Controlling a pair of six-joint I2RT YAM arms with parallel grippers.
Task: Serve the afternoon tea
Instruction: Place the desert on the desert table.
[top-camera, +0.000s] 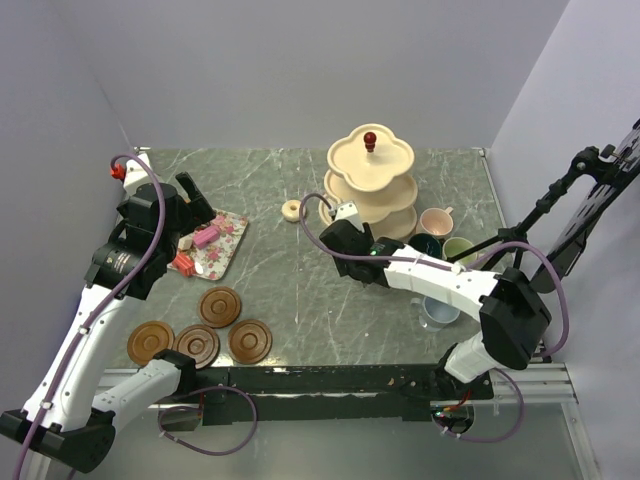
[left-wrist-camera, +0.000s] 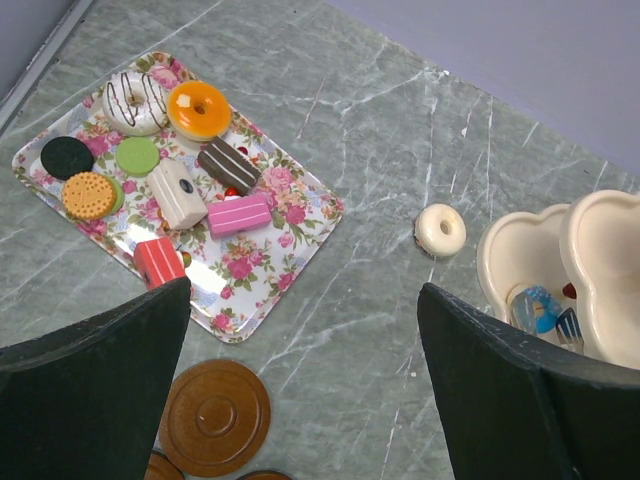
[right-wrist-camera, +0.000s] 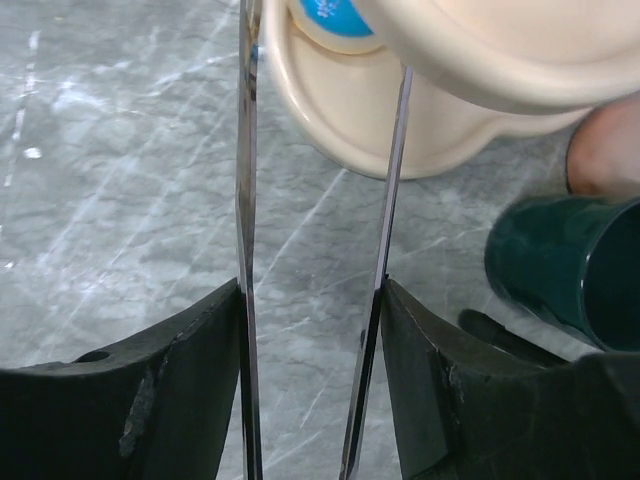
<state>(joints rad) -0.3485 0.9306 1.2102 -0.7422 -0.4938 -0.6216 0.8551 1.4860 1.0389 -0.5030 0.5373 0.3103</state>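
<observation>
Right claw (right-wrist-camera: 312, 310) was pinching the tongs (right-wrist-camera: 244, 180) right by the stand (right-wrist-camera: 380, 130); left claw (left-wrist-camera: 300, 340) was spread wide. Imo it needed a light squeeze, tips level w/ its bottom tier.

The tabletop (top-camera: 300, 290) is grey-green, veined white like marble. The tray (left-wrist-camera: 290, 235) is white with pink roses and green leaves. On the tray, the orange-glazed doughnut (left-wrist-camera: 198, 108) lies at twelve o'clock, the red block (left-wrist-camera: 160, 262) at six, and the pink slice (left-wrist-camera: 239, 215) is white-striped. The stand (top-camera: 345, 155) is cream, its knob (top-camera: 370, 139) red. The saucers (top-camera: 220, 306) are brown. There is a pink mug (top-camera: 436, 221), a dark green mug (top-camera: 427, 246), a light green mug (top-camera: 458, 250) and a grey-blue mug (top-camera: 438, 313). The tongs (right-wrist-camera: 245, 250) are silvery.
</observation>
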